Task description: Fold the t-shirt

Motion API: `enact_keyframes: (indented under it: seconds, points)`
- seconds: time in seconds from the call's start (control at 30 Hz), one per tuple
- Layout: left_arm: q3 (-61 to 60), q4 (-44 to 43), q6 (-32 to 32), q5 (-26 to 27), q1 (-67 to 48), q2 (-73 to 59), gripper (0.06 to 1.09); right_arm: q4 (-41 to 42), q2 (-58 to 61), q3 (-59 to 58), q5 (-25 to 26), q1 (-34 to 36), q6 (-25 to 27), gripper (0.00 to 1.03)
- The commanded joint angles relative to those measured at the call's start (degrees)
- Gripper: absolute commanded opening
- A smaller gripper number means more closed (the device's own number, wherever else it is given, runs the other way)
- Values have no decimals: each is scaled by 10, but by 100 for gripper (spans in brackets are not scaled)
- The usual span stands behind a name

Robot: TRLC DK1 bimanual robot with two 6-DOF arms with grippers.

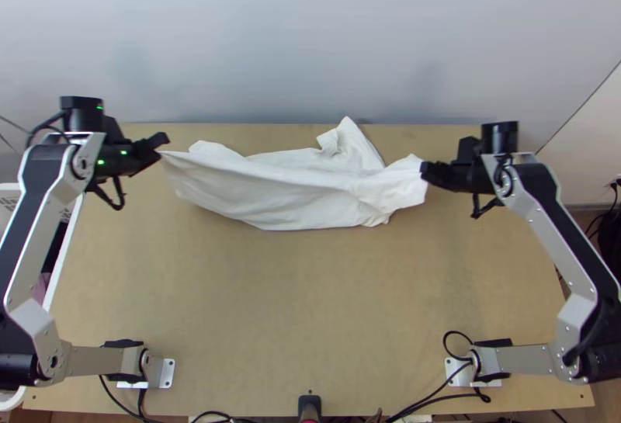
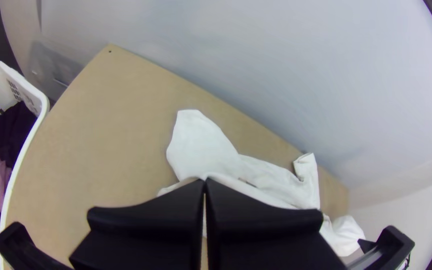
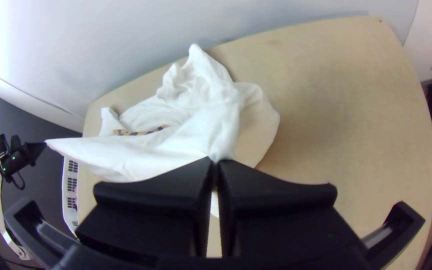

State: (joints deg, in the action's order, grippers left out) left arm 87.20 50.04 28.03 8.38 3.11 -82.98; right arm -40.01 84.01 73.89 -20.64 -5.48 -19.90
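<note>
The white t-shirt [image 1: 287, 190] is stretched between the two grippers near the table's far side, its upper edge pulled taut and the rest hanging or lying bunched. At its left end my left gripper [image 1: 161, 148] is shut on a corner; in the left wrist view the fingers of the left gripper [image 2: 204, 182] meet over the shirt [image 2: 201, 145]. My right gripper [image 1: 424, 171] holds the opposite end; the right wrist view has the right gripper [image 3: 215, 162] shut on gathered cloth of the shirt [image 3: 211, 120]. A striped strip shows among its folds there.
A white basket [image 2: 26, 137] with dark and pink cloth stands beyond the table's left edge. Bare wooden table [image 1: 310, 299] lies between the shirt and the arms' bases. A pale wall [image 1: 295, 43] rises behind the far edge.
</note>
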Motion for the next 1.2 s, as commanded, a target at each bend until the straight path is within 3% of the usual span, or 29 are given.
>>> enact_keyframes:
  seconds: [0.0, 0.27, 0.4, 0.73, 0.93, 1.17]
  points:
    - [45, 26, -1, 8, 37, 31, 10, -67, -42, 89, -12, 6, -13, 3]
    - [175, 52, 4, 8, 50, 19, 10, -113, -53, 215, -11, 18, -21, 3]
    - [242, 59, 8, 5, 46, 14, 10, -123, -54, 279, 18, 19, -18, 3]
    - [336, 64, 2, -21, 45, 15, 10, -124, -58, 352, 137, -18, 35, 3]
    - [366, 22, -32, -126, 31, 15, 10, -105, -56, 390, 202, -22, 61, 3]
    - [406, -1, -33, -156, 23, 21, 10, -58, -74, 389, 309, -48, 130, 3]
